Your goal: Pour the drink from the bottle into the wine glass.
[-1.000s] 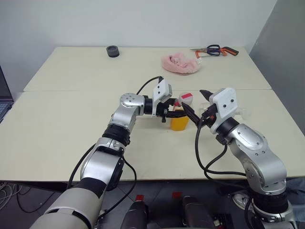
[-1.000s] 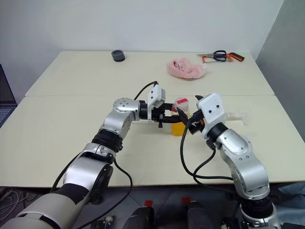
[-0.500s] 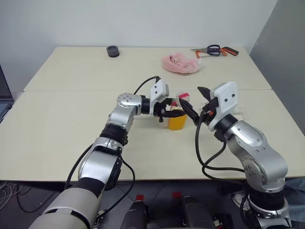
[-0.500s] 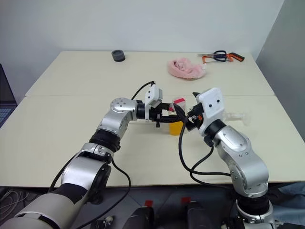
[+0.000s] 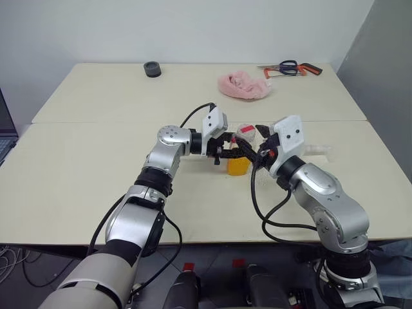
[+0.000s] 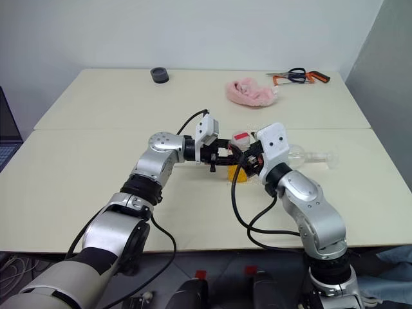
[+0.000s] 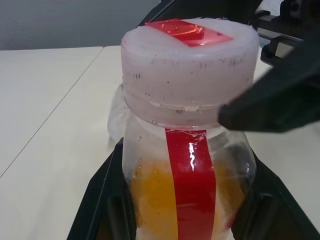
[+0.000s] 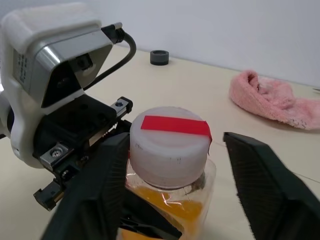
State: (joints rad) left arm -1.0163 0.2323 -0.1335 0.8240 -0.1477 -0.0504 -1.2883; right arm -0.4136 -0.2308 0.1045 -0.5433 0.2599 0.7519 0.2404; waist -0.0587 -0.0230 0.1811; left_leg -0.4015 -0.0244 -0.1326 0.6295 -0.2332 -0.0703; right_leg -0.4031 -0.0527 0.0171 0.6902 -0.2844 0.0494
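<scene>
Left tool (image 7: 185, 200) clamps bottle (image 7: 187, 150) — cap (image 8: 170, 145) on

Bottle (image 7: 187, 165): clear plastic, one red strip running down its front. Cap (image 8: 170, 145) white with a red rectangle on top. Drink (image 5: 237, 166) inside, orange, translucent.

Left gripper (image 7: 187, 220) and right gripper (image 8: 175, 165): black fingers, white and grey housings.

Table (image 5: 96, 167): pale cream. Beyond the bottle on it: pink cloth (image 5: 242, 85), dark grey ring (image 5: 152, 69), scissors (image 5: 290, 67) with dark and orange-red handles.
</scene>
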